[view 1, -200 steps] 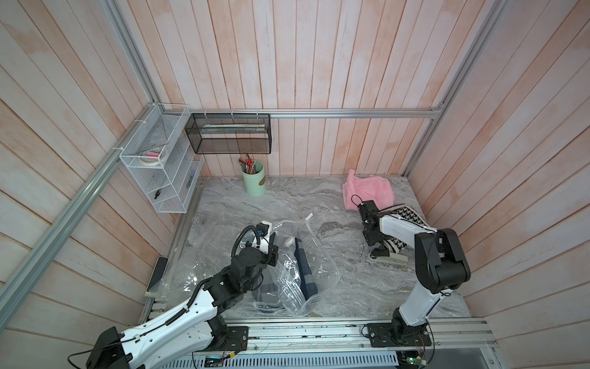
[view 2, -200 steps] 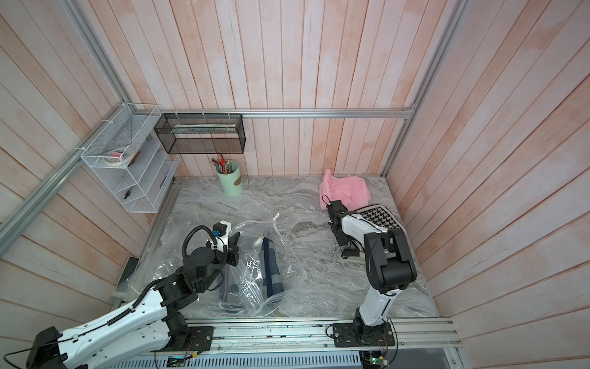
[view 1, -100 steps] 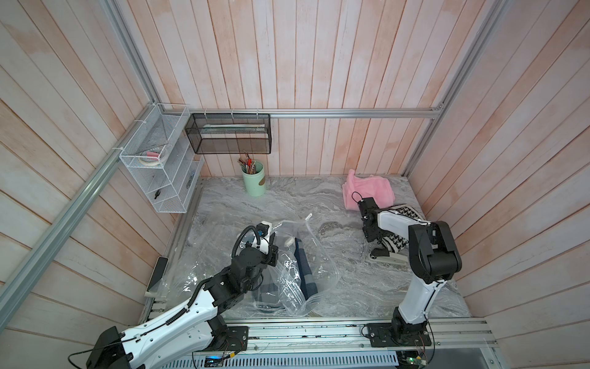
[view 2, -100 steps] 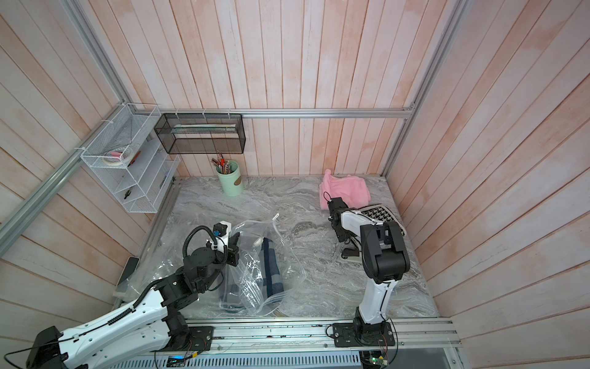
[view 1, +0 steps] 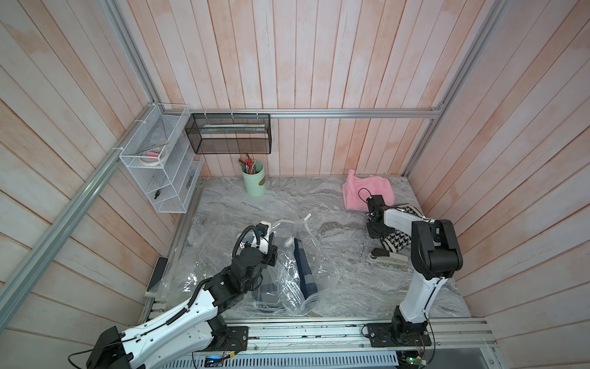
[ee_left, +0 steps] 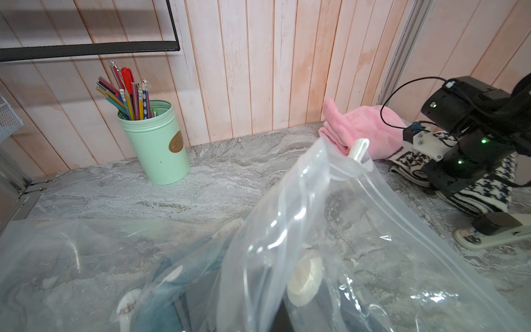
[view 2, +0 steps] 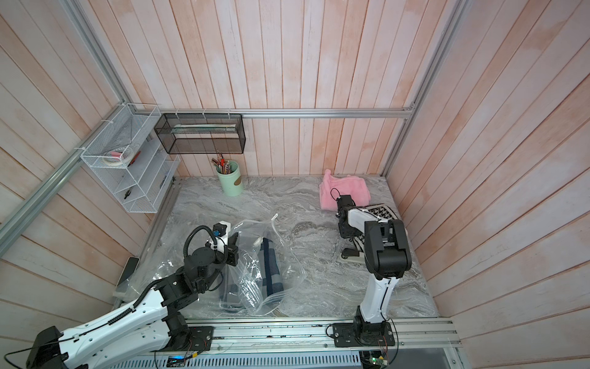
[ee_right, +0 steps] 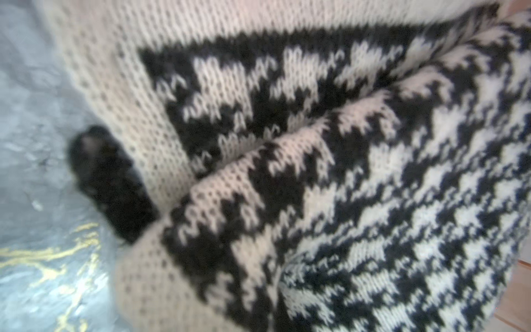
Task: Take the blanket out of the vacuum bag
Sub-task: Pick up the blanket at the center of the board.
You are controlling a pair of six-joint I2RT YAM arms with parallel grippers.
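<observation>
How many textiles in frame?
3. Pink cloth at the back, near the right wall; houndstooth knit beside it, under the right arm; dark blue blanket inside the vacuum bag. The bag's crinkles and the left arm may hide more.

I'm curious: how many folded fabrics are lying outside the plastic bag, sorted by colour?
Pink cloth: 1
Black-and-white knit: 1
Total: 2
</observation>
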